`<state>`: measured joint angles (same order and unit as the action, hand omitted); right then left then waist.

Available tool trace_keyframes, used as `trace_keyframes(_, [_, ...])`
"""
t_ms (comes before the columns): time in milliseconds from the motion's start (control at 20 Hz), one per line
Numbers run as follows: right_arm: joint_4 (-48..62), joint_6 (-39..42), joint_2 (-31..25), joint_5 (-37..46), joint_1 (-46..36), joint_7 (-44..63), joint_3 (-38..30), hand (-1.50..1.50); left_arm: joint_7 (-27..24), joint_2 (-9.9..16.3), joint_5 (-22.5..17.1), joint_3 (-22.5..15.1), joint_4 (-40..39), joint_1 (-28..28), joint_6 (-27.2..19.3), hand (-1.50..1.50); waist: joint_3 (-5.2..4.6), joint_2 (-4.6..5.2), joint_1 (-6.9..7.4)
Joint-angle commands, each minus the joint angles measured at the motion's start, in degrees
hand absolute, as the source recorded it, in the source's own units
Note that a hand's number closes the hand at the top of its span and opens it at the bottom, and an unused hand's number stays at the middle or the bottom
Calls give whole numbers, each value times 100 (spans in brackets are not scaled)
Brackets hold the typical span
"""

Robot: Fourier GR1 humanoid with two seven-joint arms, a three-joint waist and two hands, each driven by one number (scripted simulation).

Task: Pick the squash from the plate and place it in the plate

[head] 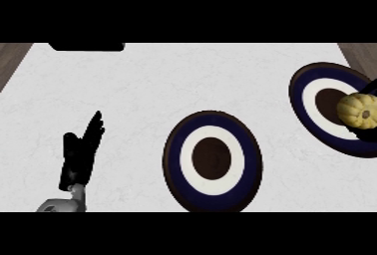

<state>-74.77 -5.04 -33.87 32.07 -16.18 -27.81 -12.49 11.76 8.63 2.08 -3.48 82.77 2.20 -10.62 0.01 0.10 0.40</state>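
Observation:
A pale yellow ribbed squash lies on the right part of a navy, white and brown plate at the far right of the counter. Only black fingers of my right hand show at the right edge; they curl above and below the squash, and the rest of the hand is out of view. A second plate of the same pattern sits at the centre front with nothing on it. My left hand rests open at the lower left, fingers pointing up, well apart from both plates.
A flat black object lies at the counter's back edge, left of centre. Wood-coloured strips show beyond the white counter at both back corners.

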Motion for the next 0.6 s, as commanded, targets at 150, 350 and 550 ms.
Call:
trace_keyframes(150, [2330, 3, -500, 415, -1260, -575, -158, 150, -52, -120, 90, -62, 263, -296, -50, 0, 5, 21, 114])
trace_keyframes(350, [3321, -101, -207, 955, -1647, -558, 306, 150, 127, -76, 136, -78, 269, -123, 10, 0, 6, 33, 136])
trace_keyframes(550, [4197, 753, -641, 1159, -2189, -596, 475, 150, 120, -97, 68, -36, 24, 224, 116, 0, 8, 70, 200])
